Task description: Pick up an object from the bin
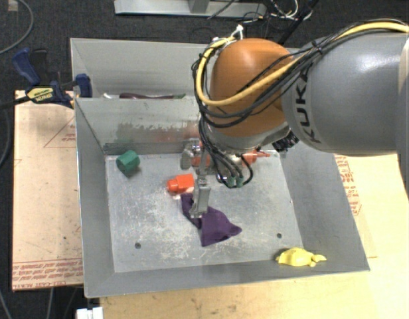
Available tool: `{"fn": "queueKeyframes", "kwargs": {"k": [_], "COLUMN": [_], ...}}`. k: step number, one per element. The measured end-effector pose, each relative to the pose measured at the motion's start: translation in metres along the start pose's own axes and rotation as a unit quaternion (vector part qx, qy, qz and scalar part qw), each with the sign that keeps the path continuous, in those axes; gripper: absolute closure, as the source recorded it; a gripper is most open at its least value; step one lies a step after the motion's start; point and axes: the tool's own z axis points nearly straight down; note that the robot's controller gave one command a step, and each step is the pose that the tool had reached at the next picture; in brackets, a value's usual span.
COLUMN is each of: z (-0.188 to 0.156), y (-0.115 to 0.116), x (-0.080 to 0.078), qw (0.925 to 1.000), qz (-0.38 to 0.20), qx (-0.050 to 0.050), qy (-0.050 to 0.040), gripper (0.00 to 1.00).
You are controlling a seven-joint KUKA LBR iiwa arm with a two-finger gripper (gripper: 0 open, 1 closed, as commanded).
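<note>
the arm (350, 92) reached into the grey bin (91, 178) from the right. its orange wrist cover (247, 85) and looped cables hung over the back half of the floor, so the gripper (201, 205) pointed straight down near the bin's middle. its slim grey tip stood at the upper left edge of a purple, limp, crumpled thing (218, 228), which lay flat on the floor a little in front of centre. the two looked to be touching, though whether the tip pressed on the purple thing or only met its edge could not be told. whether the pincer was spread, pressed together or pinching anything could not be told either, since the wrist hid most of it from this angle. a small orange block (180, 184) lay just beside the tip, to its left, close enough that a descent here risked nudging it. judging by the placement, the purple thing was the likeliest target: it was directly below the tool, it sat apart from the walls, and its soft folds offered a ridge to pinch. the green block (128, 163) sat well apart near the back left wall. a yellow lumpy thing (299, 258) lay in the front right corner, tight against the front wall, where a vertical approach would have had less room. nothing was lifted yet.
</note>
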Motion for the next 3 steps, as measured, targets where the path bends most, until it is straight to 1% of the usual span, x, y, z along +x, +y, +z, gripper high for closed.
{"fn": "queueKeyframes", "kwargs": {"k": [1, 2, 3], "z": [-0.005, 0.042, 0.062], "y": [-0.001, -0.012, -0.027], "x": [-0.002, -0.006, -0.024], "qw": [1.0, 0.9993, 0.9874], "qz": [0.002, 0.038, 0.158], "qx": [-0.001, -0.001, -0.001], "qy": [-0.004, -0.0053, -0.0031], "gripper": [0.0, 0.0, 0.0]}}
